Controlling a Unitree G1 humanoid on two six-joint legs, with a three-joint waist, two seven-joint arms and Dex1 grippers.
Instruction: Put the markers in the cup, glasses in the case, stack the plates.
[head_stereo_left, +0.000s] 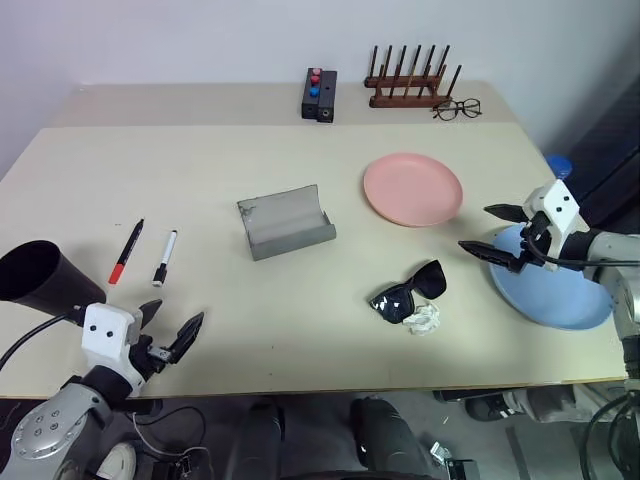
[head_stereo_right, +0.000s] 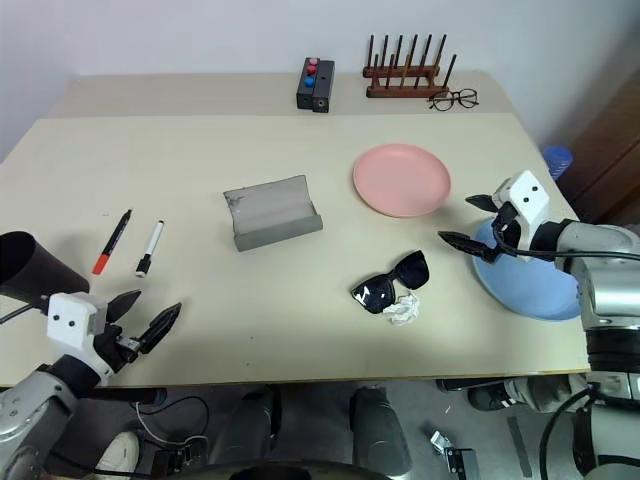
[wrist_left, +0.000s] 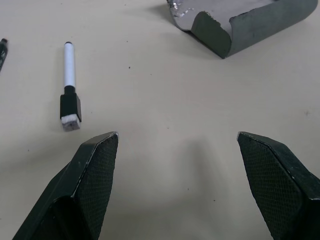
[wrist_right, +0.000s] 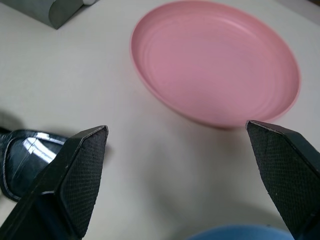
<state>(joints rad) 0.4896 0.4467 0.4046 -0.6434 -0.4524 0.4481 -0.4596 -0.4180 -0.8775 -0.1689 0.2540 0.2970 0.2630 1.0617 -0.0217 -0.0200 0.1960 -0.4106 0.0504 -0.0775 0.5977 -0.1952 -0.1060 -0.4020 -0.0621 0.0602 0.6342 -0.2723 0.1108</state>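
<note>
The black cup (head_stereo_left: 35, 280) is at the table's near left corner, beside my left arm. Just right of it lie the two markers, a black one with a red tip (head_stereo_left: 126, 252) and a white one (head_stereo_left: 165, 258). My left gripper (head_stereo_left: 177, 312) hovers open and empty, short of the white marker (wrist_left: 69, 85). The grey case (head_stereo_left: 285, 222) lies open mid-table. The black glasses (head_stereo_left: 408, 293) lie folded nearer the front. The pink plate (head_stereo_left: 412, 189) sits behind them. My right gripper (head_stereo_left: 478, 228) is open over the left rim of the blue plate (head_stereo_left: 555, 290), pointing at the pink plate (wrist_right: 215, 60).
A crumpled white scrap (head_stereo_left: 425, 318) touches the glasses. At the back edge stand a black box with red and blue buttons (head_stereo_left: 320, 95) and a wooden rack (head_stereo_left: 410, 85), with thin clear spectacles (head_stereo_left: 458, 108) beside it. The blue plate lies close to the table's right edge.
</note>
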